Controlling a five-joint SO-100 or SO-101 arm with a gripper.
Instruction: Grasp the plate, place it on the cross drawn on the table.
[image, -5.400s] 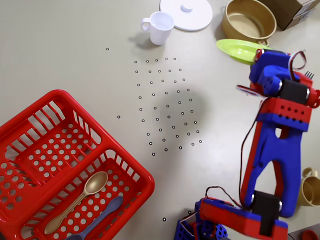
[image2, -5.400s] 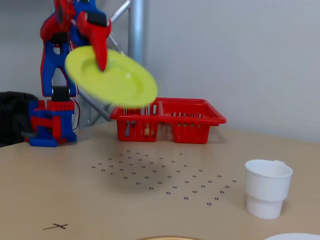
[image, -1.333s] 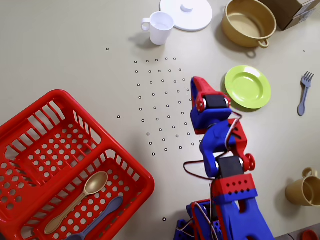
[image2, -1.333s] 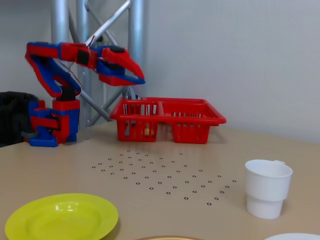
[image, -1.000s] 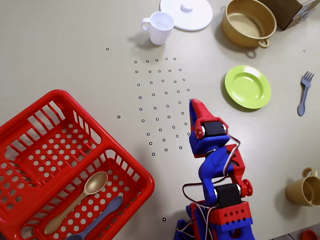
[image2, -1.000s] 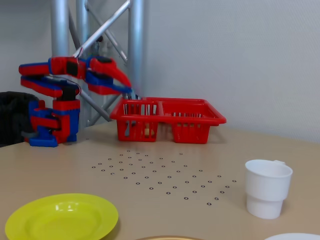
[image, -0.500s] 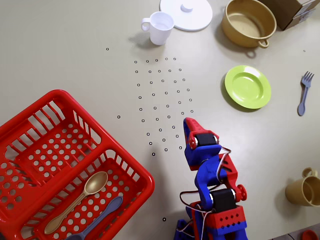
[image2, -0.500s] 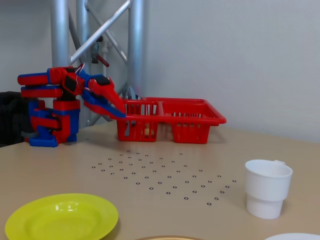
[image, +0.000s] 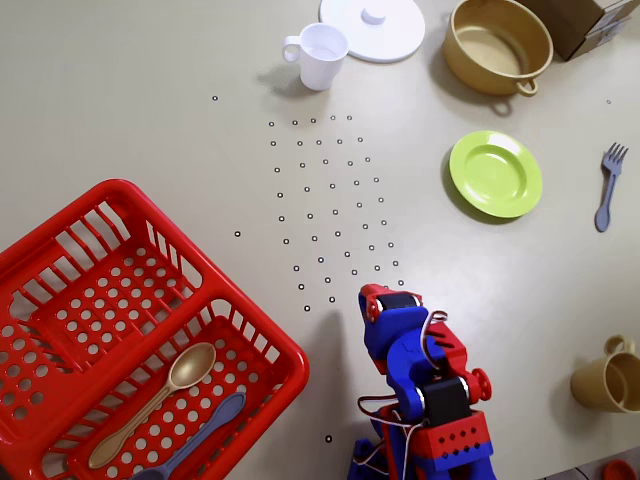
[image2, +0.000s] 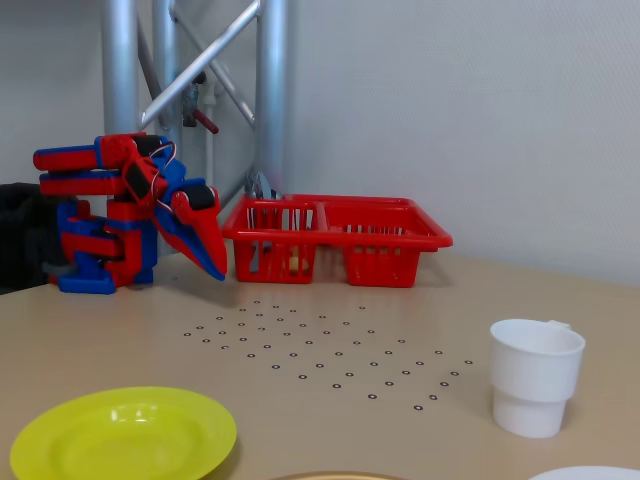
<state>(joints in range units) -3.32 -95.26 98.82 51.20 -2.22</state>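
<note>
The lime-green plate (image: 495, 173) lies flat on the table at the right of the overhead view; in the fixed view it (image2: 122, 436) is at the front left. My red and blue gripper (image: 371, 298) is folded back near the arm's base, well short of the plate and to its lower left in the overhead view. In the fixed view the gripper (image2: 216, 269) points down at the table, just above it, with its jaws together and nothing in them. I see no drawn cross, only a field of small ring marks (image: 330, 200) on the table.
A red basket (image: 130, 330) with two spoons is at the lower left. A white cup (image: 321, 55), white lid (image: 373, 25), tan pot (image: 497, 45), box (image: 585, 22), grey fork (image: 608, 185) and tan mug (image: 610, 378) stand around.
</note>
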